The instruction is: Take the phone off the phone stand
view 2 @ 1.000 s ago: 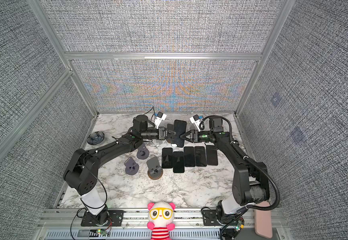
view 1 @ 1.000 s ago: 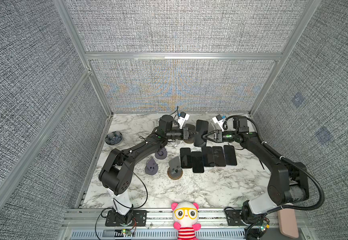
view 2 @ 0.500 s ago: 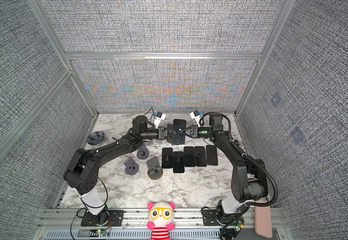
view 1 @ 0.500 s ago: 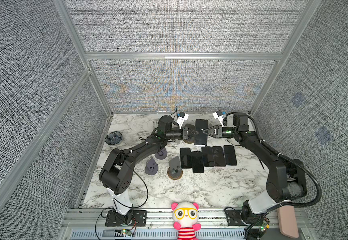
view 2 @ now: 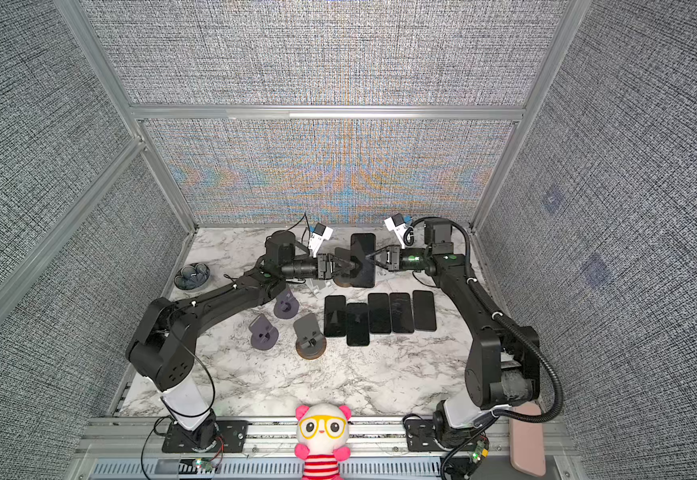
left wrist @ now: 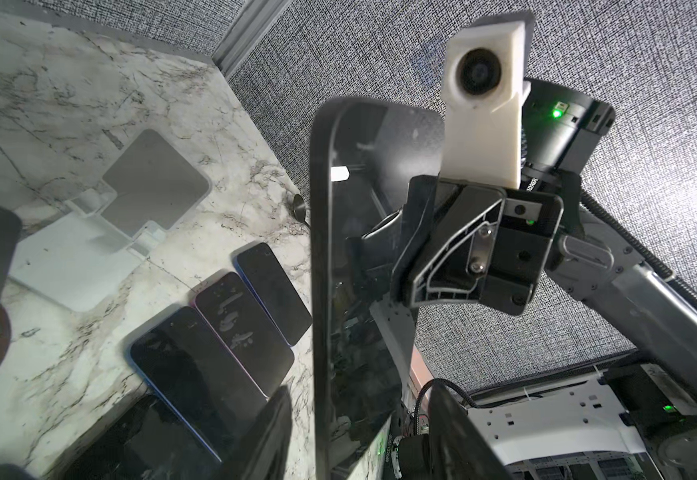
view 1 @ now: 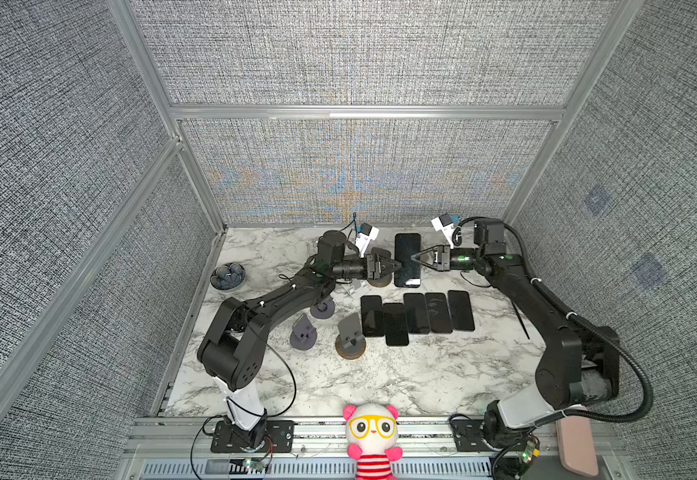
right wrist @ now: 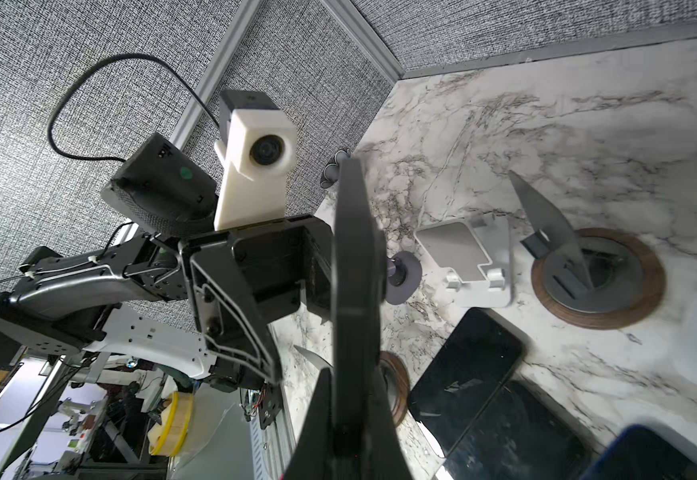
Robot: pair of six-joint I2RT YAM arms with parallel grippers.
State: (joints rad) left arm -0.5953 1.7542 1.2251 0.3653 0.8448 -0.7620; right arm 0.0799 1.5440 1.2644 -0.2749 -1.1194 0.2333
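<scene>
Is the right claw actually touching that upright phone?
Touching. The right wrist view shows the right gripper shut on the phone, its jaws pressing both faces.

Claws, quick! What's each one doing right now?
Left claw: open, holding nothing.
Right claw: closed on the phone.

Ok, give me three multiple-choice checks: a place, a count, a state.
1. The upright phone is: A between left gripper and right gripper; B flat in the row; C in a corner.
2. Phones flat in the row: A three; B five; C seven.
3. Right gripper's jaws: A wide open; B shut on the phone; C out of view.
A, both top views show it between them; B, five lie side by side; B, the right wrist view shows them pinching its edge.
</scene>
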